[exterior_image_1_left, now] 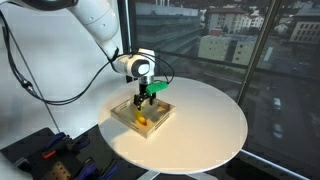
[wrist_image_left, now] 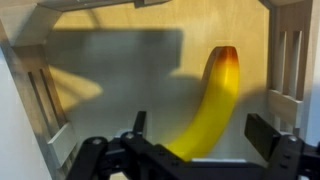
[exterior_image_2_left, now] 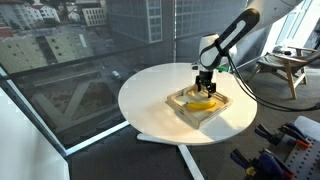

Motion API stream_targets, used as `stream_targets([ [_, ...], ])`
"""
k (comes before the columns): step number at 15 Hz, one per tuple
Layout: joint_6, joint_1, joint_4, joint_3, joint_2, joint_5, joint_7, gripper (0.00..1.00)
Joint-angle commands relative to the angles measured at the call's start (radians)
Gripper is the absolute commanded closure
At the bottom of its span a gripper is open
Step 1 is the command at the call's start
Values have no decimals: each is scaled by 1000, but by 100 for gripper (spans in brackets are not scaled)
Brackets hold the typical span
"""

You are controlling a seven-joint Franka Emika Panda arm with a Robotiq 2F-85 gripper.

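Observation:
A yellow banana [wrist_image_left: 212, 100] lies in a shallow wooden tray [wrist_image_left: 120, 20] on a round white table. My gripper [wrist_image_left: 198, 130] hangs just above the tray with its jaws open, one finger on each side of the banana's near end, not closed on it. In both exterior views the gripper [exterior_image_1_left: 143, 96] [exterior_image_2_left: 205, 85] points straight down into the tray [exterior_image_1_left: 160, 122] [exterior_image_2_left: 190, 112], right over the banana [exterior_image_1_left: 142, 120] [exterior_image_2_left: 203, 104].
The round white table [exterior_image_1_left: 200, 115] [exterior_image_2_left: 150, 90] stands beside large windows. A wooden chair [exterior_image_2_left: 285, 65] stands behind the table. A rack of blue and orange clamps stands [exterior_image_1_left: 50, 160] [exterior_image_2_left: 275, 155] near the table's base.

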Motion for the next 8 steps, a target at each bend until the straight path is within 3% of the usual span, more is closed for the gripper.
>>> stream_targets([
  [1, -9, -8, 7, 7, -2, 1, 3, 0],
  [8, -17, -12, 0, 14, -29, 10, 2, 0],
])
